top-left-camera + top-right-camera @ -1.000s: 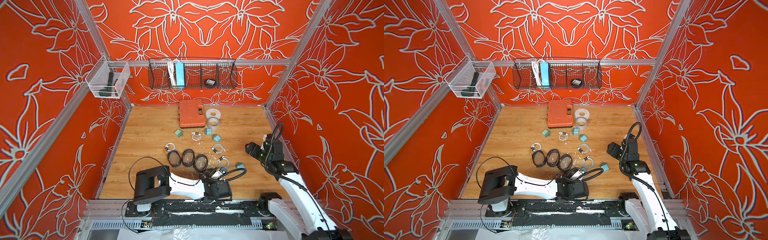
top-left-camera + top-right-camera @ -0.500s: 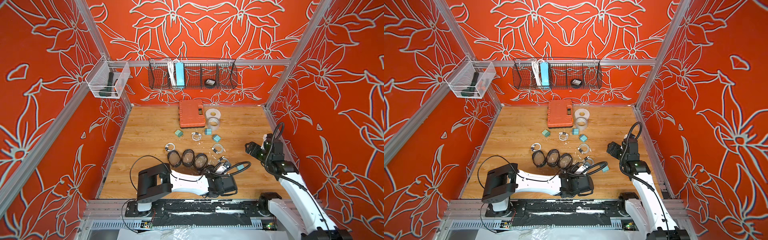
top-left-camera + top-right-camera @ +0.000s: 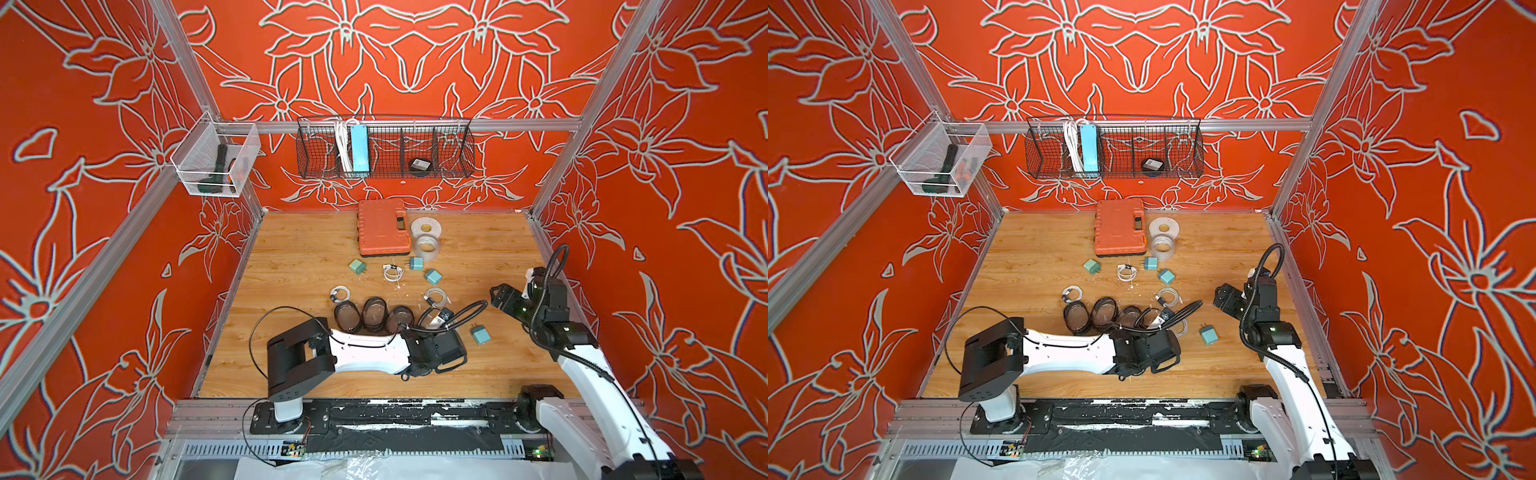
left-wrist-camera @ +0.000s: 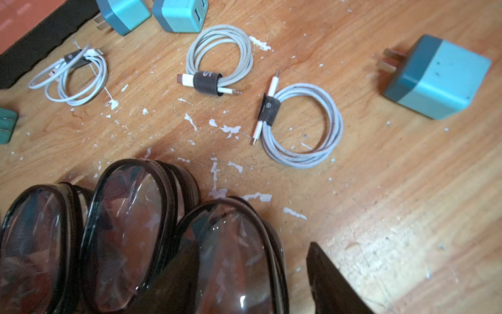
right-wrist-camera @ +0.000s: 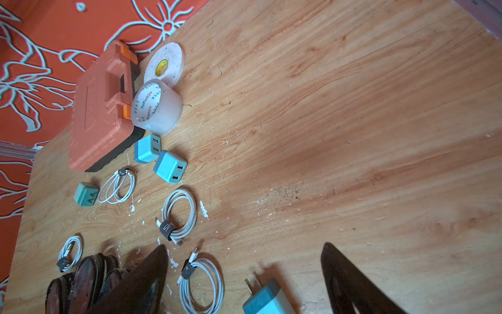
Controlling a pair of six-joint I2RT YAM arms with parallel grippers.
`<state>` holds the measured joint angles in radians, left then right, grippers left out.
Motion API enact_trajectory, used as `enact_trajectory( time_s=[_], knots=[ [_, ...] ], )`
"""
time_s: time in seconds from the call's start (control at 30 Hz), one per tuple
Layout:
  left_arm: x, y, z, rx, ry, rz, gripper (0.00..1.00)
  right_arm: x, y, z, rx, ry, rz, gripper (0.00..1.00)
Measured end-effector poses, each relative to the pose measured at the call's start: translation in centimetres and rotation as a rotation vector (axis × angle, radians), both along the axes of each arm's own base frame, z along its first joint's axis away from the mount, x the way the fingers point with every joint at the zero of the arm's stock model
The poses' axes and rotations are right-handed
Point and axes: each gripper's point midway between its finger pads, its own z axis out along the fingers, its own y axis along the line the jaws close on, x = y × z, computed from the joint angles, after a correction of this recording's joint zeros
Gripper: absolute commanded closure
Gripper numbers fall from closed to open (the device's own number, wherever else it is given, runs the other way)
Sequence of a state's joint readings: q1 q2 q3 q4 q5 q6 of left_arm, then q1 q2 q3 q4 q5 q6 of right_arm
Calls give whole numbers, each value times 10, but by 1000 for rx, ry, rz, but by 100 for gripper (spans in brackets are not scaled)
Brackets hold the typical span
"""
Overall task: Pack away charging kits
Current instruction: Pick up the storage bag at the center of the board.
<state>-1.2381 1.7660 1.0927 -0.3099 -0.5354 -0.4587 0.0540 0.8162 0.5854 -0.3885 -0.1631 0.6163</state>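
Three clear-faced black-rimmed pouches [image 3: 374, 313] stand in a row near the front of the floor. My left gripper [image 4: 252, 261] is open astride the nearest pouch [image 4: 231, 258]; a strip of bare wood shows between one finger [image 4: 334, 285] and the rim. Coiled white cables [image 4: 298, 125] [image 3: 392, 272] and teal plugs [image 3: 356, 266] lie scattered behind and beside the pouches. Over the nearest plug [image 5: 267, 299] [image 3: 480, 334] my right gripper [image 5: 244, 246] hangs open and empty.
An orange case [image 3: 382, 227] and two tape rolls [image 3: 426, 239] sit at the back. A wire basket [image 3: 384, 147] on the back wall holds a light-blue power strip [image 3: 360, 148]. A clear bin [image 3: 214, 164] hangs on the left wall.
My left wrist has shifted a little away from the front edge toward the pouches. The right arm has not moved.
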Motion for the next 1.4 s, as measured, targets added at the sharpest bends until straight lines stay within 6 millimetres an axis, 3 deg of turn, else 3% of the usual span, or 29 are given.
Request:
enact_trajectory(
  time_s=[0.27, 0.47, 0.67, 0.73, 0.93, 1.17, 1.3, 1.4],
  knots=[
    [-4, 20, -9, 77, 0, 32, 36, 0, 4, 2, 17, -6, 17, 11],
    [-2, 24, -28, 177, -10, 55, 36, 0, 5, 2, 25, -6, 25, 11],
    [3, 24, -28, 221, -31, 78, 32, 0, 6, 2, 27, -6, 27, 11],
    [3, 23, -25, 223, -41, 83, 37, 0, 6, 2, 27, -5, 27, 10],
    [3, 25, -21, 230, -58, 97, 68, 1, 6, 1, 27, -2, 28, 10],
    [4, 26, -20, 241, -70, 95, 83, 1, 6, 1, 27, -2, 28, 10],
    [6, 23, -20, 225, -69, 88, 100, 0, 7, 1, 31, -1, 32, 11],
    [8, 21, -18, 199, -44, 88, 100, 1, 9, -2, 40, 10, 40, 14]
  ],
)
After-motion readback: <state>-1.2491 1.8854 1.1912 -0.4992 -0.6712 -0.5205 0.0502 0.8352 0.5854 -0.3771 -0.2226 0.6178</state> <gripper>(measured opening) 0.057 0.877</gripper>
